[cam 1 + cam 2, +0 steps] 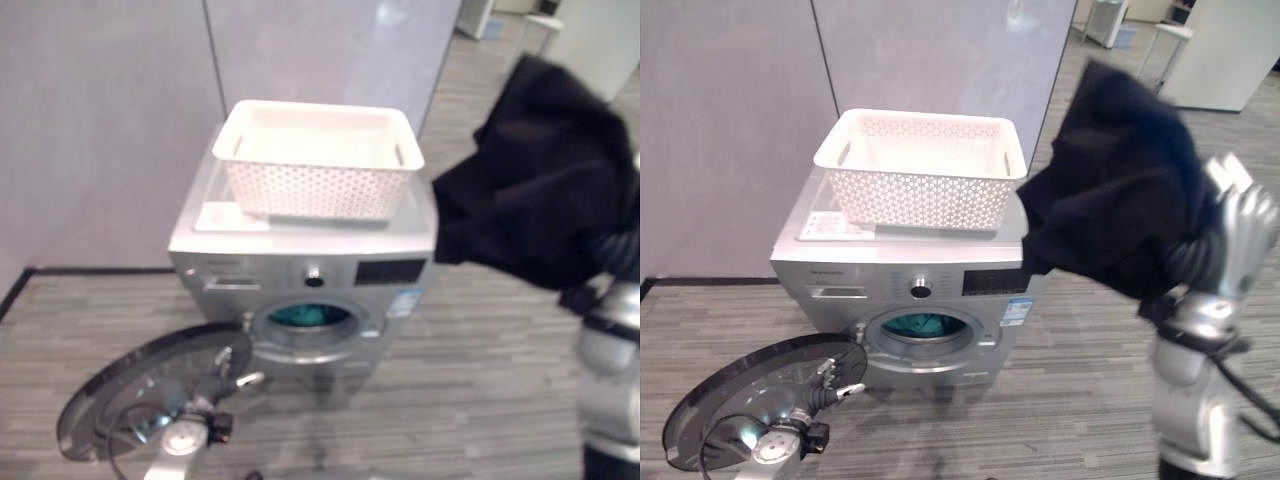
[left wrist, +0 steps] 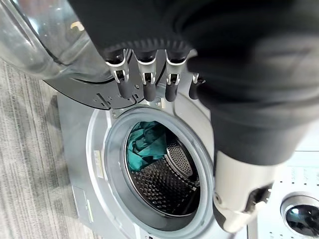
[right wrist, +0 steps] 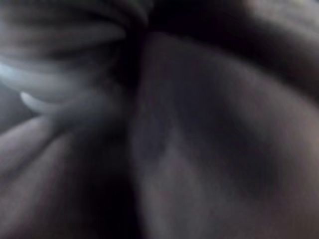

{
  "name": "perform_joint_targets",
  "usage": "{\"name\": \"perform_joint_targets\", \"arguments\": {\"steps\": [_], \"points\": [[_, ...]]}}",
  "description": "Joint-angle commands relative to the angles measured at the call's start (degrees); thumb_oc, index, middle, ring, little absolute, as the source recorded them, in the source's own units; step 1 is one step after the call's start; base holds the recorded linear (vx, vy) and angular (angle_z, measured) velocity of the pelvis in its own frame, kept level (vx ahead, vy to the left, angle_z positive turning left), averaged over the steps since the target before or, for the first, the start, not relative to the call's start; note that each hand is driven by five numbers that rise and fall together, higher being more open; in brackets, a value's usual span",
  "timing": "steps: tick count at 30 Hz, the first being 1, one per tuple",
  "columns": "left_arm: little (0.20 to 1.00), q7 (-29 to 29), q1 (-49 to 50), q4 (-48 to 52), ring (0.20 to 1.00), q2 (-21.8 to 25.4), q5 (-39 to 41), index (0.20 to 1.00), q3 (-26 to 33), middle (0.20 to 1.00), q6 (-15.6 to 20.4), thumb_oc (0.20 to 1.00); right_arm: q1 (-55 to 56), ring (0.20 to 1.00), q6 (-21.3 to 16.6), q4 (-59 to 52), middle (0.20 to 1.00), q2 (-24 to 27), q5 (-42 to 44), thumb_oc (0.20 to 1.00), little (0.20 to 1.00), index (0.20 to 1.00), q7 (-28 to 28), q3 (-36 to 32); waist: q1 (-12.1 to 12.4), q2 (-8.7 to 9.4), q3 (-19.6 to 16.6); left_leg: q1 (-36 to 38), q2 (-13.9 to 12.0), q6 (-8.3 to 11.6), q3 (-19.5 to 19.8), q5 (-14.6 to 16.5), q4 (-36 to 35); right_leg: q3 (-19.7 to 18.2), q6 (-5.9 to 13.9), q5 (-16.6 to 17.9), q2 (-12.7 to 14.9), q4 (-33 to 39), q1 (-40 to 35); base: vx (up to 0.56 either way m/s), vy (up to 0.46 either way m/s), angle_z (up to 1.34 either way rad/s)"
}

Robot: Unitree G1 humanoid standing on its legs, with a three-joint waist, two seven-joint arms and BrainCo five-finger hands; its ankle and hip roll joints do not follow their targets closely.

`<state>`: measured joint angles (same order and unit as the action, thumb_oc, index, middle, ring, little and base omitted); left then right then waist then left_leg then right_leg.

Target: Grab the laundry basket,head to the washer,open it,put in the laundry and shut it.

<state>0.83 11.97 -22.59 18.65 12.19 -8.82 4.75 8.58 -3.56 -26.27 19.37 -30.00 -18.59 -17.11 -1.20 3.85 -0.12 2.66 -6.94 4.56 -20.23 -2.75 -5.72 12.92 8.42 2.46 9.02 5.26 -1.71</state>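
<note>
A: What is seen from the left eye view?

B: A silver washer [image 1: 305, 270] is seen standing against a grey partition wall [image 1: 110, 130]. A white laundry basket [image 1: 318, 160] is set on top of the washer, and a white sheet [image 1: 232, 217] lies flat on the lid just beside the basket. The round door [image 1: 150, 390] is swung fully open in front of the washer, low at its left. Teal laundry [image 1: 300, 316] is visible inside the drum opening. A black garment [image 1: 540, 170] is held up in the air to the right of the washer, level with the basket.

A: And the right eye view?

B: The same layout is shown. The right hand [image 1: 1237, 225] is raised to the right of the washer, and the black garment is draped over it. The fingers are curled over the cloth, so the hand is taken as clamped on the garment.

A: The left wrist view?

B: The left hand [image 2: 144, 82] is seen just above the drum opening, near the door's inner edge. Its fingers [image 2: 148, 89] are held fairly straight and nothing is grasped. The teal laundry lies at the back of the perforated drum [image 2: 172, 184].

A: The right wrist view?

B: Dark cloth is pressed close against the camera, and little else can be told.
</note>
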Motion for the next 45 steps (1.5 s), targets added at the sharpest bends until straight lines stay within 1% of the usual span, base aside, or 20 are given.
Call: {"name": "perform_joint_targets", "arguments": {"steps": [1, 2, 5, 6, 7, 8, 9, 10, 12, 15, 20, 23, 28, 29, 30, 31, 32, 33, 34, 45], "points": [[1.000, 1.2, -1.0, 0.5, 1.000, 2.5, 2.4, 1.000, 0.9, 1.000, 4.2, 1.000, 4.9, 0.200, -5.7, -4.4, 0.200, -0.7, 16.1, 0.200, 0.200, 0.200, 6.1, 2.4, -0.4, -0.14, 0.1, -2.8, 0.2, -4.28, -0.3, 1.4, 2.5, 1.3, 1.59, -4.1, 1.5, -7.7, -4.4, -0.16, -0.138, -0.09], [1.000, 1.2, -0.5, 1.1, 1.000, 2.7, 3.0, 1.000, 1.4, 1.000, 4.6, 1.000, 10.4, 0.200, -5.7, -1.5, 0.200, 0.3, 20.1, 0.200, 0.200, 0.200, 10.3, 6.5, -0.9, -0.04, 1.0, -2.9, -0.6, -3.65, -0.5, 0.5, 2.6, 1.3, 0.91, -5.3, 0.8, -7.7, -4.3, -0.13, -0.100, -0.18], [1.000, 0.7, 0.3, 2.1, 1.000, 3.2, 3.5, 1.000, 2.1, 1.000, 5.0, 1.000, 16.6, 0.200, -5.8, 0.8, 0.200, 2.5, 24.6, 0.200, 0.200, 0.200, 15.9, 10.6, -1.4, 0.16, 1.6, -3.1, -1.4, -2.78, -0.6, -0.7, 2.4, 1.6, 0.54, -6.0, 0.0, -7.2, -4.6, -0.11, -0.075, -0.16], [1.000, 0.7, 0.4, 2.1, 1.000, 3.2, 3.5, 1.000, 2.1, 1.000, 5.0, 1.000, 16.7, 0.200, -5.8, 0.8, 0.200, 2.5, 24.7, 0.200, 0.200, 0.200, 15.9, 10.6, -1.4, 0.15, 1.5, -3.1, -1.4, -2.75, -0.6, -0.7, 2.4, 1.6, 0.52, -6.0, -0.1, -7.1, -4.6, -0.10, -0.063, -0.06], [1.000, 0.3, 0.5, 2.4, 1.000, 3.8, 3.6, 1.000, 2.3, 1.000, 5.1, 1.000, 20.5, 0.200, -5.5, 2.2, 0.200, 3.7, 28.6, 0.200, 0.200, 0.200, 19.9, 12.4, -1.5, 0.34, 2.0, -3.4, -2.0, -2.21, -0.5, -1.5, 2.2, 1.9, 0.14, -6.3, -0.5, -7.0, -4.8, -0.09, -0.055, -0.09], [1.000, 0.2, 0.6, 2.7, 1.000, 4.2, 3.6, 1.000, 2.4, 1.000, 5.2, 1.000, 22.2, 0.200, -5.4, 2.9, 0.200, 4.4, 30.2, 0.200, 0.200, 0.200, 21.6, 13.2, -1.5, 0.44, 2.2, -3.6, -2.1, -1.94, -0.3, -2.0, 2.1, 2.1, -0.02, -6.4, -0.8, -6.9, -4.9, -0.09, -0.054, -0.06], [1.000, 0.2, 0.7, 2.7, 1.000, 4.2, 3.6, 1.000, 2.4, 1.000, 5.2, 1.000, 22.2, 0.200, -5.5, 2.9, 0.200, 4.4, 30.3, 0.200, 0.200, 0.200, 21.7, 13.2, -1.5, 0.43, 2.1, -3.7, -2.2, -1.92, -0.2, -2.0, 2.1, 2.1, -0.04, -6.4, -0.8, -6.9, -4.9, -0.07, -0.044, -0.02], [1.000, -0.3, 0.5, 3.0, 1.000, 4.7, 3.5, 1.000, 2.8, 1.000, 5.4, 1.000, 24.5, 0.200, -5.0, 4.4, 0.200, 5.6, 32.2, 0.200, 0.200, 0.200, 24.3, 14.6, -1.3, 0.52, 2.4, -4.0, -2.5, -1.52, 0.0, -2.5, 1.9, 2.6, -0.14, -6.5, -1.1, -6.5, -5.1, -0.07, -0.039, 0.08], [1.000, -0.2, 0.8, 3.0, 1.000, 5.3, 3.7, 1.000, 3.3, 1.000, 5.6, 1.000, 26.2, 0.200, -4.5, 6.2, 0.200, 6.2, 34.5, 0.200, 0.200, 0.200, 26.3, 15.7, -1.2, 0.57, 2.9, -4.5, -2.8, -1.22, 0.6, -3.2, 1.9, 3.0, -0.39, -6.7, -1.4, -6.4, -5.2, -0.07, -0.036, 0.07], [1.000, -0.3, 1.3, 3.0, 1.000, 5.6, 3.9, 1.000, 3.8, 1.000, 5.8, 1.000, 27.2, 0.200, -3.6, 9.9, 0.200, 6.4, 35.9, 0.200, 0.200, 0.200, 27.9, 17.5, -0.8, 0.46, 3.2, -4.9, -3.0, -0.97, 1.3, -3.7, 1.8, 3.7, -0.76, -7.1, -1.6, -6.8, -5.1, -0.03, -0.019, 0.22], [1.000, -0.3, 1.8, 3.2, 1.000, 6.1, 4.6, 1.000, 4.0, 1.000, 5.9, 1.000, 25.1, 0.200, -2.2, 18.0, 0.200, 5.7, 36.9, 0.200, 0.200, 0.200, 27.0, 19.3, -0.2, -0.18, 4.4, -5.7, -2.8, -0.91, 2.6, -4.1, 1.8, 4.3, -1.02, -7.3, -1.7, -7.1, -5.0, -0.02, -0.006, 0.11], [1.000, -0.6, 1.6, 4.0, 1.000, 6.2, 5.8, 1.000, 3.3, 1.000, 5.6, 1.000, 21.4, 0.200, -1.0, 27.0, 0.200, 3.6, 39.8, 0.200, 0.200, 0.200, 24.4, 20.2, 0.4, -1.86, 6.8, -7.4, -2.2, -1.09, 3.8, -4.5, 2.0, 4.9, -1.27, -7.7, -1.4, -7.8, -3.8, -0.06, 0.025, 0.16], [1.000, -0.5, -0.1, 5.3, 1.000, 6.0, 7.9, 1.000, 2.1, 1.000, 5.7, 1.000, 15.1, 0.200, -1.1, 36.2, 0.200, 1.3, 43.7, 0.200, 0.200, 0.200, 21.4, 21.0, 0.6, -4.86, 11.0, -11.3, -1.0, -1.63, 5.3, -5.0, 2.9, 5.5, -1.93, -8.1, -0.1, -11.3, 1.2, -0.09, 0.067, 0.23], [1.000, -0.4, -0.6, 5.7, 1.000, 6.0, 8.6, 1.000, 1.8, 1.000, 5.6, 1.000, 13.7, 0.200, -1.2, 38.1, 0.200, 1.1, 44.6, 0.200, 0.200, 0.200, 20.5, 21.1, 0.6, -5.29, 11.8, -11.7, -0.5, -1.23, 6.1, -4.2, 2.9, 4.9, -1.71, -9.1, 0.5, -12.4, 2.3, -0.08, 0.057, 0.13], [1.000, -0.4, -0.7, 5.7, 1.000, 6.0, 8.6, 1.000, 1.9, 1.000, 5.6, 1.000, 13.4, 0.200, -1.3, 38.3, 0.200, 1.0, 44.6, 0.200, 0.200, 0.200, 20.5, 21.1, 0.7, -5.51, 12.0, -12.5, -0.8, -1.81, 5.5, -5.1, 3.3, 5.5, -2.06, -8.2, 0.4, -12.4, 2.9, -0.01, 0.041, 0.07], [1.000, -0.3, -1.3, 5.9, 1.000, 5.8, 9.1, 1.000, 1.5, 1.000, 5.7, 1.000, 11.9, 0.200, -1.5, 40.2, 0.200, 0.6, 45.3, 0.200, 0.200, 0.200, 19.6, 21.0, 0.7, -5.75, 12.5, -13.0, -0.2, -1.37, 6.3, -4.3, 3.4, 4.8, -1.85, -9.4, 0.8, -13.5, 3.9, -0.12, 0.074, 0.08], [1.000, 0.0, -2.9, 6.7, 1.000, 5.3, 10.5, 1.000, 0.4, 1.000, 5.9, 1.000, 7.7, 0.200, -1.9, 44.3, 0.200, -0.4, 46.8, 0.200, 0.200, 0.200, 17.4, 21.4, 1.0, -6.78, 14.0, -15.5, 0.2, -1.71, 6.6, -4.4, 4.3, 4.6, -2.16, -9.5, 1.4, -15.5, 6.9, -0.05, 0.061, 0.09], [1.000, 0.0, -3.0, 6.7, 1.000, 5.3, 10.5, 1.000, 0.4, 1.000, 5.9, 1.000, 7.5, 0.200, -2.0, 44.5, 0.200, -0.5, 46.8, 0.200, 0.200, 0.200, 17.4, 21.5, 1.0, -6.77, 14.0, -15.7, 0.2, -1.72, 6.6, -4.4, 4.4, 4.6, -2.17, -9.5, 1.5, -15.6, 7.1, -0.14, 0.109, 0.08], [1.000, 0.3, -4.5, 7.2, 1.000, 4.6, 11.5, 1.000, -1.1, 1.000, 5.9, 1.000, 2.9, 0.200, -2.4, 48.5, 0.200, -1.6, 48.1, 0.200, 0.200, 0.200, 15.3, 22.3, 1.6, -7.70, 15.1, -17.9, 0.7, -2.12, 6.6, -4.5, 5.2, 4.5, -2.40, -9.6, 2.0, -17.2, 9.5, -0.06, 0.083, 0.10], [1.000, 1.5, -8.4, 10.8, 1.000, 4.2, 13.9, 1.000, -6.1, 1.000, 6.0, 1.000, -10.1, 0.200, -5.0, 54.7, 0.200, -5.7, 53.7, 0.200, 0.200, 0.200, 9.6, 24.9, 4.3, -10.18, 17.1, -25.4, 3.8, -3.08, 7.2, -4.2, 7.2, 5.5, -2.65, -9.7, 4.1, -18.4, 14.8, 0.00, 0.062, 0.09]]}}
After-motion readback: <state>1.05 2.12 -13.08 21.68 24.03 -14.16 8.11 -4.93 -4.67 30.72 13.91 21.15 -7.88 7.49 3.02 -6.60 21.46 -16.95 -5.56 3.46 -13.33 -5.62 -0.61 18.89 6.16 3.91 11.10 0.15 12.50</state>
